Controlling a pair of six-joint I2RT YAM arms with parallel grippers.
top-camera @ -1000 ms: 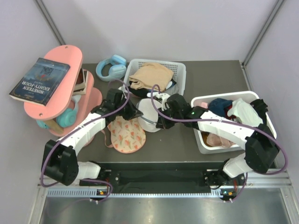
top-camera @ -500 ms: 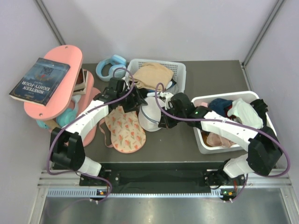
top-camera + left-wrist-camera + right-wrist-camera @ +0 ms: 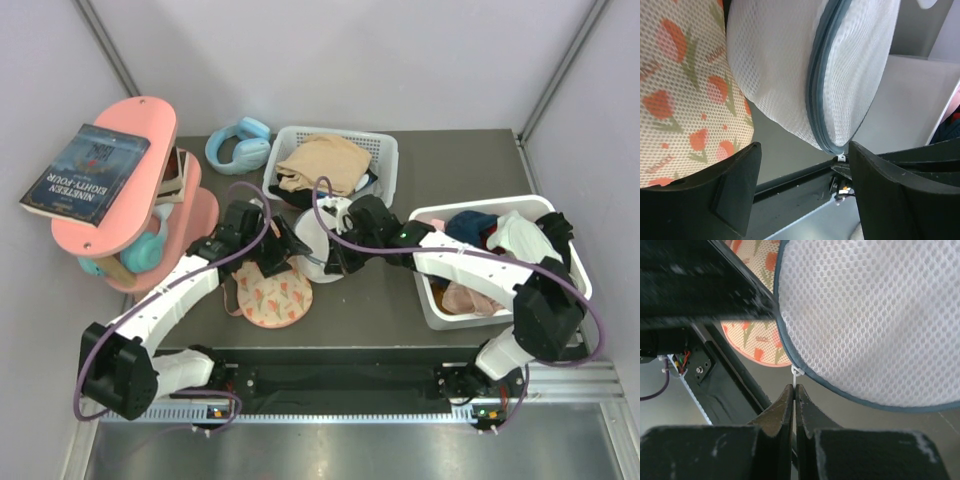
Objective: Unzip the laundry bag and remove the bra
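The white mesh laundry bag (image 3: 318, 238) lies mid-table, its grey zip rim (image 3: 816, 90) running round the dome. My right gripper (image 3: 795, 386) is shut on the small white zip pull (image 3: 797, 374) at the bag's near edge; from above, the right gripper (image 3: 336, 264) lies against the bag's near right side. The peach mesh pouch with red flowers lies flat on the table left of the bag, outside it. My left gripper (image 3: 805, 167) is open with nothing between its fingers, the bag just ahead and the pouch (image 3: 680, 90) to one side. From above, the left gripper (image 3: 279, 257) hangs between pouch and bag.
A white slatted basket (image 3: 386, 150) with a tan garment stands behind the bag. Another white basket (image 3: 432, 300) of clothes sits at the right. Blue headphones (image 3: 238, 143) lie at the back left. A pink shelf (image 3: 115, 195) carrying a book stands at the left.
My left gripper has gone from shut to open; its arm swung back toward the far basket, then came forward to the bag's left side. The right gripper has kept its grip on the pull.
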